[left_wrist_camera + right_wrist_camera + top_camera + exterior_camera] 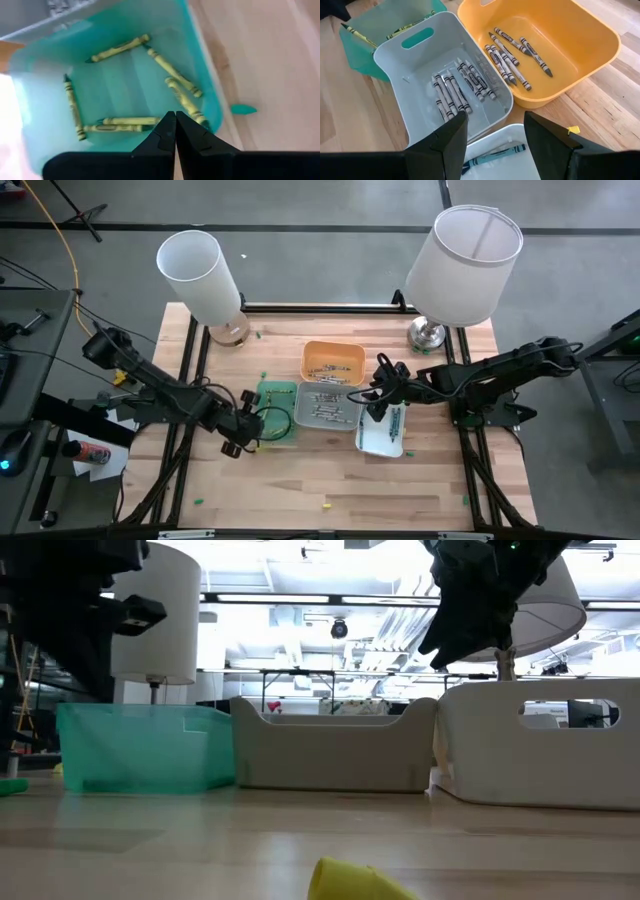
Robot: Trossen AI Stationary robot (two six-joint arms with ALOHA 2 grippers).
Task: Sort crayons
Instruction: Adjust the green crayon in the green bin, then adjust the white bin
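Right gripper [492, 132] fingers spread, empty; left gripper [175, 131] fingers closed, empty.

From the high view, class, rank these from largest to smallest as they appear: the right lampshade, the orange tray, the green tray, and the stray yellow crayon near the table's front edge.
1. Right lampshade, though it stands at the table's far edge.
2. Orange tray and green tray: too alike to rank; the left arm covers part of the green one.
3. Yellow crayon, by far the smallest.
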